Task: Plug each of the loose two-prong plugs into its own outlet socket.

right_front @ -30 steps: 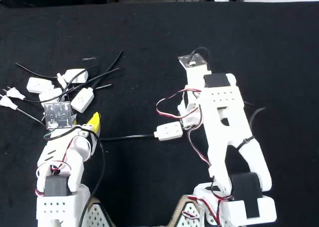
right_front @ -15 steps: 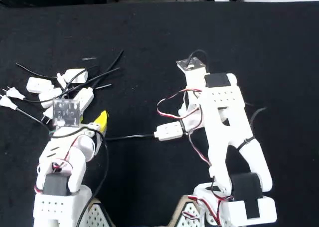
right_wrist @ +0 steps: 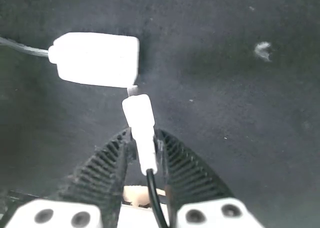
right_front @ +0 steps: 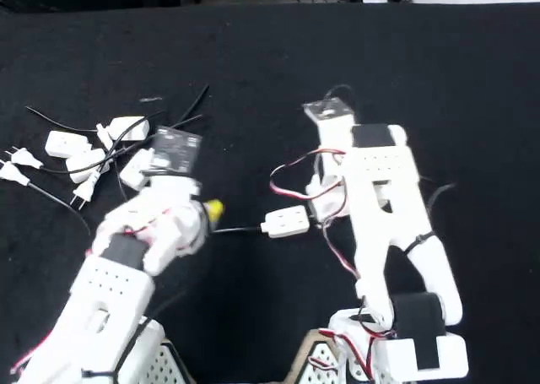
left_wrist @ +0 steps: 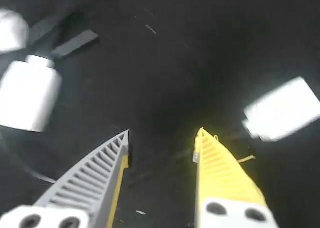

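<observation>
- One white two-prong plug [right_wrist: 138, 118] sits pinched in the right claw [right_wrist: 144, 134], gripped across the sides of its body. Its black cord [right_wrist: 155, 198] runs back between the fingers.
- The plug's prong end lies just at the end face of a white socket [right_wrist: 95, 59], which rests on the black table [right_front: 253, 63] near the middle. I cannot tell whether the prongs have entered.
- The left claw [left_wrist: 161, 135] is spread wide and holds nothing. It hovers low over the table, near the thin cord [right_front: 232, 229] that trails from the socket.
- Several loose plugs [right_front: 21, 158] and small white sockets [right_front: 66, 143] lie tangled together at the table's far left, well apart from the pair being joined.
- Handling, as a judgement: plug and socket look like light, hard, smooth plastic, so either could twist or slip under a slack pinch.
- The socket is unanchored and will likely slide away when pushed, so it wants bracing by its long sides, clear of the slotted face.
- The plug is best taken on its flat sides just behind the prongs. The prongs look thin and could bend if driven in at an angle.
- The cords look limp, and they may tug these light pieces off line.
- No brand, label or writing can be read on the plugs, the sockets or the cords.
</observation>
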Robot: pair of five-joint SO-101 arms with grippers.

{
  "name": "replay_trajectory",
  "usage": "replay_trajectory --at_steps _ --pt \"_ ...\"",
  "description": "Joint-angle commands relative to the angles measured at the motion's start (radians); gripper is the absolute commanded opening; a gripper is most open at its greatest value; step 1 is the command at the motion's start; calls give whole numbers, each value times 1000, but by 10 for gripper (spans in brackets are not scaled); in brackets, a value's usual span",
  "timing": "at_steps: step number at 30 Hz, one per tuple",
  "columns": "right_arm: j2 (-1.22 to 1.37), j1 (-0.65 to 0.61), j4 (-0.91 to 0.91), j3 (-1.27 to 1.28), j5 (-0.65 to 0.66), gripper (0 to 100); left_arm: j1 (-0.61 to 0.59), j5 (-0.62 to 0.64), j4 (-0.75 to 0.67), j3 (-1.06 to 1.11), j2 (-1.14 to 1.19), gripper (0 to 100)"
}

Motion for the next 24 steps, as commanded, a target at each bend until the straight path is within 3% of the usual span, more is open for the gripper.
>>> replay_trajectory --at_steps 1,12,24 --pt "-4 100 9 -5 77 11 156 2 -25 -70 118 216" --pt "-5 311 0 84 256 11 265 138 -488 67 219 218" --pt "-5 365 0 94 316 11 300 140 -681 -42 529 214"
